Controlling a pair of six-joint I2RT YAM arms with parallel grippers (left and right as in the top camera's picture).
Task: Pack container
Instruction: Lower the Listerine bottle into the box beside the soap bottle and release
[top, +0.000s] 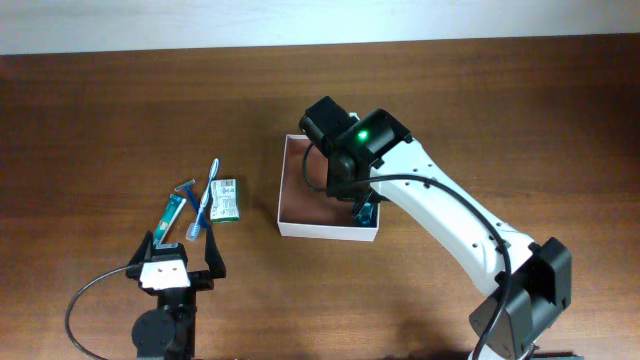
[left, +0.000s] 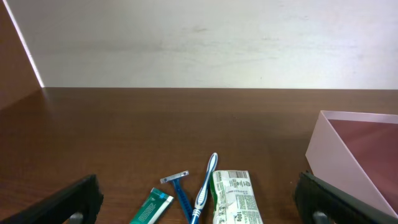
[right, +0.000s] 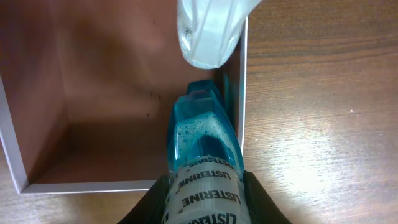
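The container (top: 296, 190), a shallow white-walled box with a reddish-brown inside, stands mid-table; it also shows in the right wrist view (right: 93, 124) and at the right of the left wrist view (left: 348, 149). My right gripper (right: 202, 202) is shut on a blue Listerine bottle (right: 202, 149) and holds it inside the container against its wall; in the overhead view the bottle (top: 364, 213) peeks out under the arm. My left gripper (top: 176, 262) is open and empty, just short of a toothpaste tube (left: 152, 207), a blue razor (left: 179, 191), a toothbrush (left: 205, 186) and a green-and-white packet (left: 233, 199).
The toiletries lie together left of the container: tube (top: 172, 214), razor (top: 188, 190), toothbrush (top: 206, 198), packet (top: 225, 199). A clear rounded piece (right: 208, 31) hangs at the top of the right wrist view. A pale wall (left: 199, 43) borders the table's far edge.
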